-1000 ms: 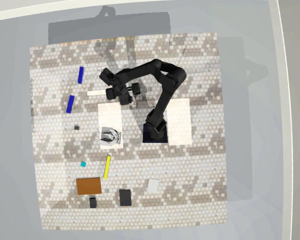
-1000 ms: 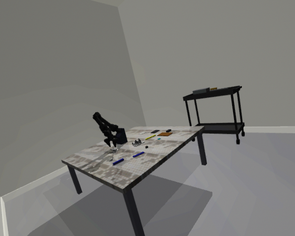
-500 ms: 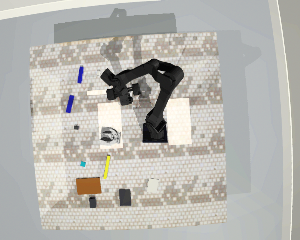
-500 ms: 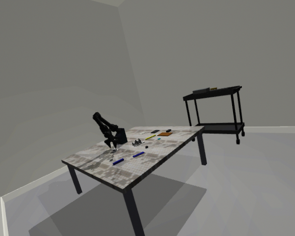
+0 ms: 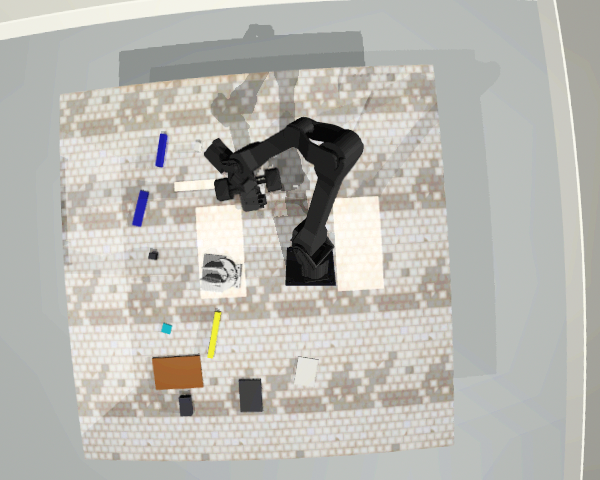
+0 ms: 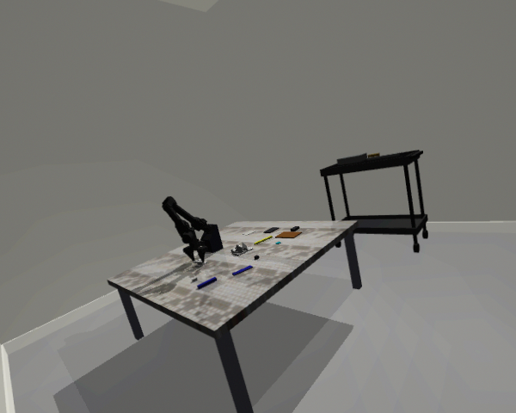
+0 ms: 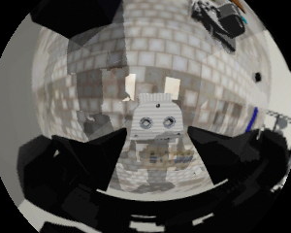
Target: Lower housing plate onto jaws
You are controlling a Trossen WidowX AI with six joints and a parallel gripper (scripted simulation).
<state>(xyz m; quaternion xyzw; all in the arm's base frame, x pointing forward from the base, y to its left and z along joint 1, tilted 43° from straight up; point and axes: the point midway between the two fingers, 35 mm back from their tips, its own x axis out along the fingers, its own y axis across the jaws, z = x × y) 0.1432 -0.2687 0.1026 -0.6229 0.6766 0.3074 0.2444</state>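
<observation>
A light grey ribbed plate (image 7: pixel 157 109), apparently the housing plate, shows two round metal sockets in the wrist view. It lies below and between the spread fingers, ungripped. In the exterior view a pale piece (image 6: pixel 199 263) shows by the fingertips; the arm covers it from above. My gripper (image 5: pixel 248 184) (image 6: pixel 196 260) (image 7: pixel 158 130) is open and empty, low over the table. The grey jaw assembly (image 5: pixel 220 272) (image 6: pixel 240 249) (image 7: pixel 218 21), with curved parts, stands apart, nearer the arm base. Its pins and stubs are too small to tell.
Two blue bars (image 5: pixel 161 150) (image 5: pixel 140 208) and a small black block (image 5: pixel 153 255) lie left of the gripper in the overhead view. A small pale piece (image 5: pixel 198 146) lies near the wrist. A yellow bar (image 5: pixel 214 334), cyan cube (image 5: pixel 166 328) and brown plate (image 5: pixel 177 372) lie beyond the assembly.
</observation>
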